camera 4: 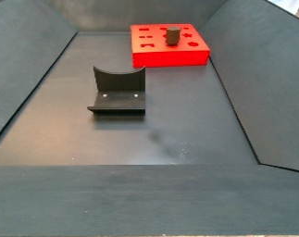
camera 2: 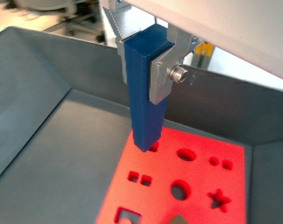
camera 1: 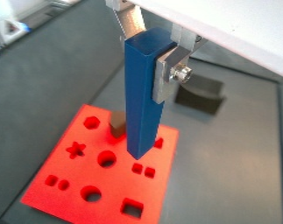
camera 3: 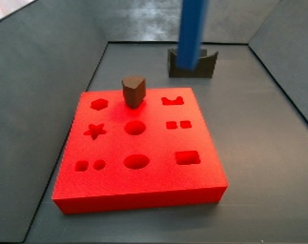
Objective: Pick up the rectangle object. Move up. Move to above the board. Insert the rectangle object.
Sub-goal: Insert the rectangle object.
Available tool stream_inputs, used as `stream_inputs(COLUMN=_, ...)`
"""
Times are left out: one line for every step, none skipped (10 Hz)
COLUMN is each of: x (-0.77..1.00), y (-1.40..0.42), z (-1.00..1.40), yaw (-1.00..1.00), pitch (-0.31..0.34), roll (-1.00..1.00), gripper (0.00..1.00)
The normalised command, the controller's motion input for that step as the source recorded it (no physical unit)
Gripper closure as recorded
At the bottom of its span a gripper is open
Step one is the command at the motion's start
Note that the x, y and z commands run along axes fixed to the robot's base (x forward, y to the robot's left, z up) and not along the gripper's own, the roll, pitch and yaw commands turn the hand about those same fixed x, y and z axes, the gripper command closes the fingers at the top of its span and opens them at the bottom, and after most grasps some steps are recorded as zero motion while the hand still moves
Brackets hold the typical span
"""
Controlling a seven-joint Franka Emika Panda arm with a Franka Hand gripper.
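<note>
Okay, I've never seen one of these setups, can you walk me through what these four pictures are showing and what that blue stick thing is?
This is a robot arm working in a dark grey bin. Two cameras ride on its wrist and look down past its pincer; two more stand beside the bin. The pincer, a two-finger clamp with silver plates, is shut on the blue rectangle object, held upright in the air above the board. The board is a red slab with shaped holes: a star, circles, rectangles. In a side view a brown peg already stands in one hole. The dark fixture on the floor is an empty holder, part of the rig. That view does not show the pincer.
</note>
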Motion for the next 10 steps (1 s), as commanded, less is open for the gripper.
stream_inputs(x=0.00, y=-0.19, z=-0.37, yaw=-0.95, pitch=0.000, roll=0.00, gripper=1.00)
stream_inputs(x=0.00, y=-0.17, z=-0.37, yaw=-0.96, pitch=0.000, roll=0.00, gripper=1.00)
stream_inputs(x=0.04, y=-0.17, z=-0.35, yaw=-0.92, pitch=0.000, roll=0.00, gripper=1.00)
stream_inputs(x=0.09, y=-0.16, z=-0.34, yaw=-0.89, pitch=-0.003, roll=0.00, gripper=1.00)
stream_inputs(x=0.09, y=-0.15, z=-0.37, yaw=-0.89, pitch=0.000, roll=0.01, gripper=1.00)
stream_inputs(x=0.08, y=-0.14, z=-0.35, yaw=-0.89, pitch=0.000, roll=0.03, gripper=1.00)
stream_inputs(x=0.09, y=-0.14, z=-0.30, yaw=-0.89, pitch=0.000, roll=0.03, gripper=1.00)
stream_inputs(x=0.16, y=-0.13, z=-0.26, yaw=-0.84, pitch=0.000, roll=0.01, gripper=1.00)
stream_inputs(x=0.26, y=-0.13, z=-0.22, yaw=-0.77, pitch=0.000, roll=0.01, gripper=1.00)
stream_inputs(x=0.28, y=-0.13, z=-0.20, yaw=-0.75, pitch=0.000, roll=0.01, gripper=1.00)
